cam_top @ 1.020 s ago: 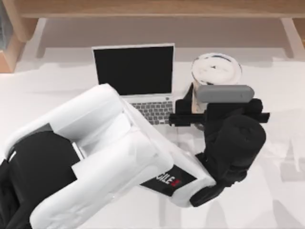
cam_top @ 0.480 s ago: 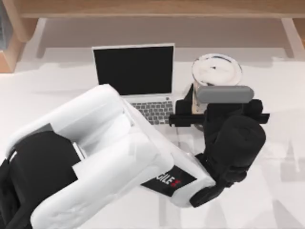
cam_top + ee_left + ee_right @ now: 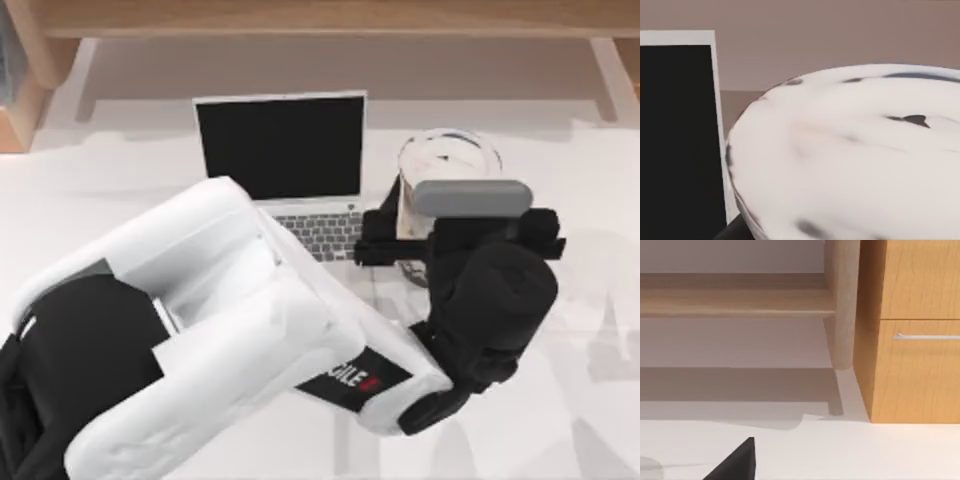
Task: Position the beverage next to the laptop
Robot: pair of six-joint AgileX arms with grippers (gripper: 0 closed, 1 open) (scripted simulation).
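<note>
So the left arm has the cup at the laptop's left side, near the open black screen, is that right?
Not quite. In the top view the cup stands at the right side of the laptop, not the left. The rest holds: the left gripper is at the cup, and the laptop's black screen is open.

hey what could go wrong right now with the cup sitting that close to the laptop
The left gripper sits around the beverage, just right of the laptop. Risks: a sideways pull-out could tip the cup toward the keyboard, and the wide jaw bar reaches close to the laptop's right edge, so a small drift left might nudge it.
</note>
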